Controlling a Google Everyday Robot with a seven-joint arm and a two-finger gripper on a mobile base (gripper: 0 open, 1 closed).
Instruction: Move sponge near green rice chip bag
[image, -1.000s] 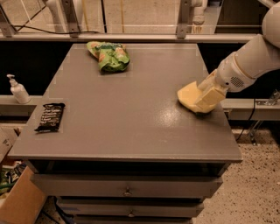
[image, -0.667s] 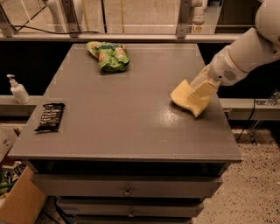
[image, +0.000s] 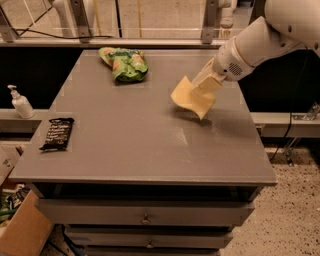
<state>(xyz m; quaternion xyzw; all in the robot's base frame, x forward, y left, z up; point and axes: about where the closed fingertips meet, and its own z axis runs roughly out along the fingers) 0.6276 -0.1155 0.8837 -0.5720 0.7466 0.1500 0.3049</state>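
The pale yellow sponge (image: 189, 98) hangs tilted just above the grey table (image: 125, 145), right of the table's middle. My gripper (image: 206, 84) comes in from the upper right on a white arm and is shut on the sponge's upper right part. The green rice chip bag (image: 125, 63) lies wrinkled at the far edge of the table, left of the sponge and some way off.
A flat black snack bar wrapper (image: 57, 133) lies near the table's left edge. A white pump bottle (image: 20, 102) stands on a ledge to the left. Drawers (image: 145, 214) sit under the tabletop. A cardboard box (image: 22, 230) is on the floor at lower left.
My gripper has lifted the sponge off the table's right side and carried it left and toward the far edge, closer to the green bag.
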